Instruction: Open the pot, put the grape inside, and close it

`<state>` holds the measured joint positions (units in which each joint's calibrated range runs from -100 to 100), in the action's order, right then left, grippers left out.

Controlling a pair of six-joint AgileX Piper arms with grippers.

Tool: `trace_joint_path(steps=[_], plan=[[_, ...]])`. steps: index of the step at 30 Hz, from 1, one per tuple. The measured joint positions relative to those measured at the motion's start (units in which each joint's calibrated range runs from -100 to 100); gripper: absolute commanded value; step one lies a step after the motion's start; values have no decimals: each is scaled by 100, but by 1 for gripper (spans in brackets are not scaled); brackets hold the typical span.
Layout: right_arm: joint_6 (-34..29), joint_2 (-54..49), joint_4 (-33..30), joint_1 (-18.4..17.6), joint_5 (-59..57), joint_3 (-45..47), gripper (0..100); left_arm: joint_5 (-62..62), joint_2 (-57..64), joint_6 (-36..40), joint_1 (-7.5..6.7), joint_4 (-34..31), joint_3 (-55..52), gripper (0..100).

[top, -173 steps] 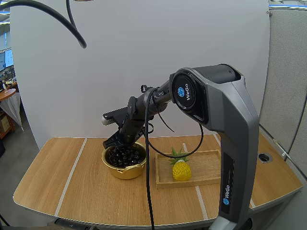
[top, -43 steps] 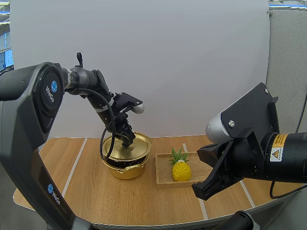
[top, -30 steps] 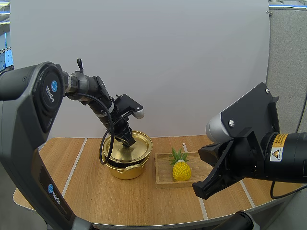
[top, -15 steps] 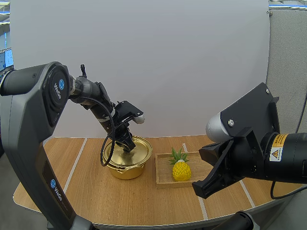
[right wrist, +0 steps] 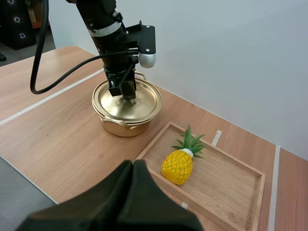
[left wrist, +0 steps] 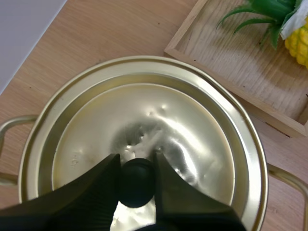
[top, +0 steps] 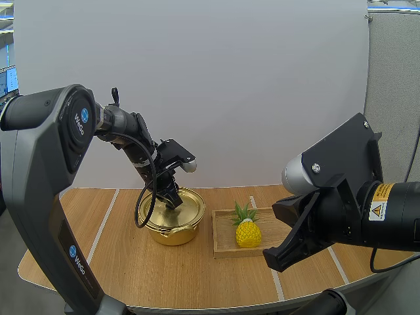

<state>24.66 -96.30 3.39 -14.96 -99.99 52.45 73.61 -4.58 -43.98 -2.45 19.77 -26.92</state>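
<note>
A yellow pineapple [top: 248,233] with green leaves sits in a shallow wooden tray [top: 289,226], toward its left end. The tray lies on the pale-striped wooden bench [top: 118,262].

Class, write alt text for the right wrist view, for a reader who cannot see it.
The left gripper is at the knob of the gold lid, which sits on the pot on a wooden table. Beside the pot, a pineapple is in a wooden tray. Close to the camera, the right gripper is shut on nothing.
</note>
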Motion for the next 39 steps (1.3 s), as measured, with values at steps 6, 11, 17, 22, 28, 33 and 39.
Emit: trace_joint_path(steps=[6, 11, 17, 22, 28, 33, 39], plan=[[0, 0, 0, 0, 0, 0, 0, 37, 0, 0, 0, 0, 0, 36], [0, 0, 0, 0, 0, 0, 0, 266, 0, 0, 0, -3, 0, 100], [0, 0, 0, 0, 0, 0, 0, 895, -15, 0, 0, -13, 0, 100], [0, 0, 0, 0, 0, 0, 0, 1146, 83, 69, 0, -51, 12, 100], [0, 0, 0, 0, 0, 0, 0, 1790, 780, 332, 0, -243, 407, 100], [0, 0, 0, 0, -1, 0, 0, 2315, 1609, 526, 0, -266, 793, 100], [0, 0, -3, 0, -1, 0, 0, 2487, 2622, 690, 0, -280, 1042, 100]])
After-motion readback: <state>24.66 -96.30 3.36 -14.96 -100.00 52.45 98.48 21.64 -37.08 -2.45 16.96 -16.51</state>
